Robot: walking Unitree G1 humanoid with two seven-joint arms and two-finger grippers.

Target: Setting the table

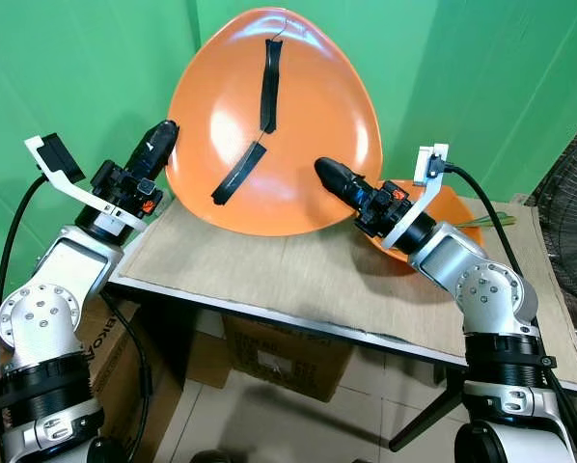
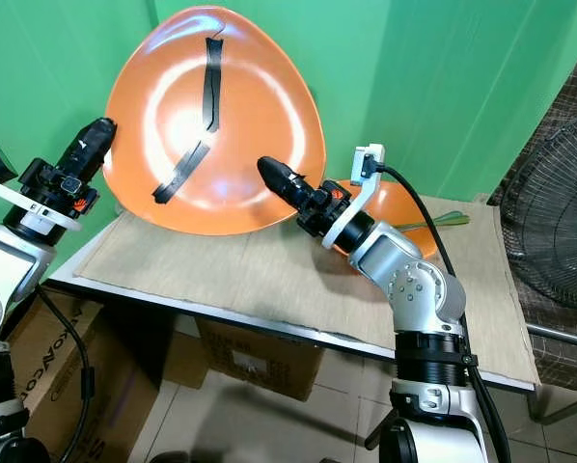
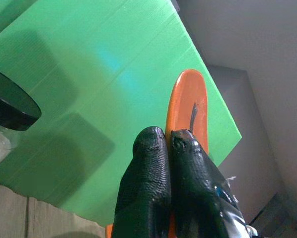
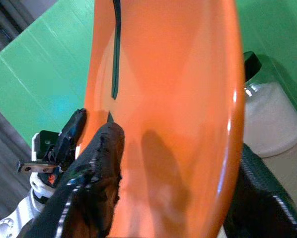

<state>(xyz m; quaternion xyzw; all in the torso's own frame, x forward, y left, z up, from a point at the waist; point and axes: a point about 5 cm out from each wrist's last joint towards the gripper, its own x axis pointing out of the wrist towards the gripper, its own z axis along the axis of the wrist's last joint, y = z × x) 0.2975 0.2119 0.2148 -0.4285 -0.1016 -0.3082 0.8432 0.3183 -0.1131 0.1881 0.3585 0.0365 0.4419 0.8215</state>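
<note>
Green panels back a board-topped table (image 1: 298, 280) where the large orange plate (image 1: 298, 164) stands tilted on edge at upper centre, left gripper (image 1: 163, 135) pinched shut on its left rim, right gripper (image 1: 329, 174) straddling its lower right rim, equally near.

Glossy orange plate (image 1: 298, 145) with two black tape strips (image 1: 269, 87). Pale beige, finely grained worktop (image 1: 298, 280). Flat green backdrop (image 1: 481, 77).

black letters run sideways up a cardboard box (image 2: 52, 362) low beside the left arm, under the table edge. they are cut off and cannot be read for sure.
</note>
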